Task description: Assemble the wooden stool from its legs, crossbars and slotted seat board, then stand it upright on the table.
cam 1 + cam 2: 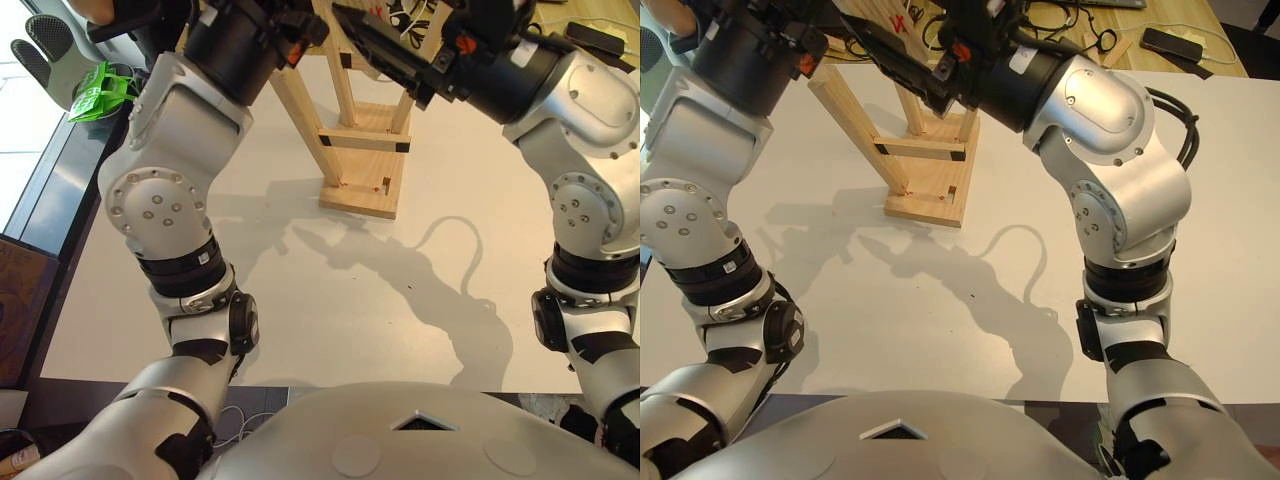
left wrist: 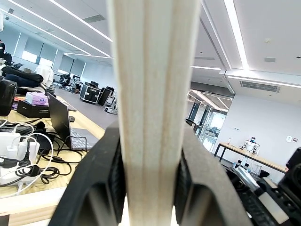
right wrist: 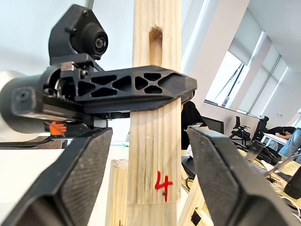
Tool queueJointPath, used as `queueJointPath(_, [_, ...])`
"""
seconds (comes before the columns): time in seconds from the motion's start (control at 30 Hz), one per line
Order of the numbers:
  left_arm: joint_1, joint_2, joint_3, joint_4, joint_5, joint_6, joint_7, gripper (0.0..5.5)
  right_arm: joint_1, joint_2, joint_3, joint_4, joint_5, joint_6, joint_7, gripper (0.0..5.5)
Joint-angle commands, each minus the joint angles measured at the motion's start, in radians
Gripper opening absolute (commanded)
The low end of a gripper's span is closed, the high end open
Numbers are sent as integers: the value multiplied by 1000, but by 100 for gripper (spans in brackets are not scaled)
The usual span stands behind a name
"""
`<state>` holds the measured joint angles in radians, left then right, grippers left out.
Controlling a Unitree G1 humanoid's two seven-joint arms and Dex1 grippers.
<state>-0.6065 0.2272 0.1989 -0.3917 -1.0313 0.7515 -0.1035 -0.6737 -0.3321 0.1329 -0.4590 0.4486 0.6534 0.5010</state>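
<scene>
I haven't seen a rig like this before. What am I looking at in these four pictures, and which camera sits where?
This is a humanoid robot with two arms, each ending in a two-fingered hand. The two wide pictures come from cameras in its head, looking down over both arms at a white table. A wooden stool stands on it upside down, resting on its seat board. The other two pictures come from a camera on each wrist. The left wrist picture shows the left hand clamped on a leg of the stool. The right wrist picture shows the right hand open around what looks like that same leg, not touching it, while the left hand grips across it.
</scene>
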Motion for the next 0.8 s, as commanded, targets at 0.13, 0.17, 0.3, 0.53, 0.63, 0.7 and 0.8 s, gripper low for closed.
queueJointPath(0.13, [-86, 119, 52, 72, -26, 54, -41, 101, -58, -79, -131, 60, 203, 214, 94, 385])
queueJointPath(0.17, [-119, 148, 63, 86, -53, 77, -65, 101, -93, -95, -177, 95, 262, 260, 113, 385])
queueJointPath(0.3, [-248, 261, 58, 127, -155, 185, -178, 101, -257, -153, -327, 279, 435, 407, 148, 385])
queueJointPath(0.53, [-256, 513, -16, 120, -262, 432, -536, 101, -451, -140, -473, 457, 767, 684, 98, 385])
queueJointPath(0.63, [-186, 558, -46, 81, -231, 441, -612, 101, -399, -105, -494, 402, 907, 724, 13, 385])
queueJointPath(0.7, [-163, 566, -60, 73, -210, 434, -638, 101, -380, -90, -497, 376, 978, 715, -45, 385])
queueJointPath(0.8, [-144, 570, -77, 63, -190, 427, -667, 101, -365, -89, -478, 350, 1069, 690, -109, 385])
